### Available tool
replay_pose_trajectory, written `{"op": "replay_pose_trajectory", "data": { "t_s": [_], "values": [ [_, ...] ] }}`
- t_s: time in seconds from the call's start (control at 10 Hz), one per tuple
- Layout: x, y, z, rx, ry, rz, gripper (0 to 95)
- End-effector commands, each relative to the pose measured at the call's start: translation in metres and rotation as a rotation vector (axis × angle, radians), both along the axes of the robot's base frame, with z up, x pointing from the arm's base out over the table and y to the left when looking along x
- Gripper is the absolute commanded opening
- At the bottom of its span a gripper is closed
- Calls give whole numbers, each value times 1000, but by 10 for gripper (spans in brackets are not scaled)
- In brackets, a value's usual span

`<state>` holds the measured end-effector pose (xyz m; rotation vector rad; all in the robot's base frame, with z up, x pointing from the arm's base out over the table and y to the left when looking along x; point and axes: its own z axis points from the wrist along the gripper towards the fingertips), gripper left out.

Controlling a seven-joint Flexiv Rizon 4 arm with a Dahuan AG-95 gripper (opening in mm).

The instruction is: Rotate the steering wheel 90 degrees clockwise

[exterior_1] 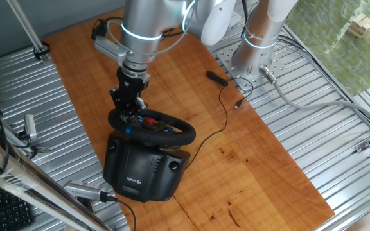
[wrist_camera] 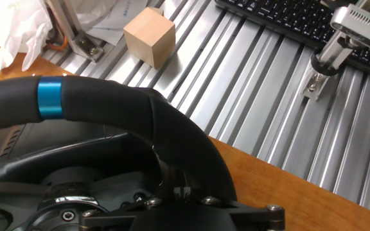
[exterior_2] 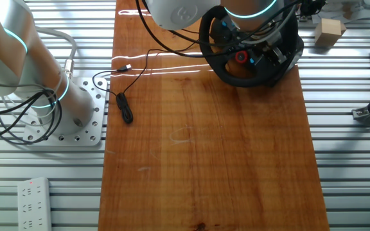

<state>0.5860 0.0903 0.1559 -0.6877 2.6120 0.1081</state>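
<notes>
- Standing at the table's near end in one fixed view: steering wheel (exterior_1: pixel 151 126), black rim tilted on its boxy black base (exterior_1: pixel 145 169) with a white logo, at the end of the wooden tabletop (exterior_1: pixel 262 160). The gripper (exterior_1: pixel 128 113) comes down on the rim's far-left part, beside the hub's red buttons, presumably to get purchase for the clockwise turn. Whether the fingers are clamped or apart cannot be told from here.
- The other fixed view: wheel at the top edge of the board, red hub button (exterior_2: pixel 241 56) showing; the arm's bulk hides the fingers. A loose black cable (exterior_2: pixel 124 106) lies well apart, near the arm's mount.
- Hand view: rim fills the lower left, its blue strip (wrist_camera: pixel 50 97) towards the left, so the hand sits just beside that mark. Fingertips not clearly visible; grip state cannot be told. Beyond, on the slatted metal: a wooden cube (wrist_camera: pixel 149 36) and a keyboard (wrist_camera: pixel 281 22).
</notes>
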Motion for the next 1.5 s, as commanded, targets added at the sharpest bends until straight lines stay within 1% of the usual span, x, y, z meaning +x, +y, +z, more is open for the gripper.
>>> {"op": "replay_pose_trajectory", "data": {
  "t_s": [0.1, 0.4, 0.8, 0.9, 1.1, 1.5],
  "values": [
    [0, 0, -1, -2, 2, 2, 0],
    [-1, 1, 0, -13, 11, 7, 0],
    [-2, 2, 2, -27, 13, 10, 0],
    [-2, 1, 3, -26, 13, 11, 0],
    [-3, 0, 3, -31, 23, 11, 0],
    [-2, -1, 1, -28, 24, 13, 0]
  ]
}}
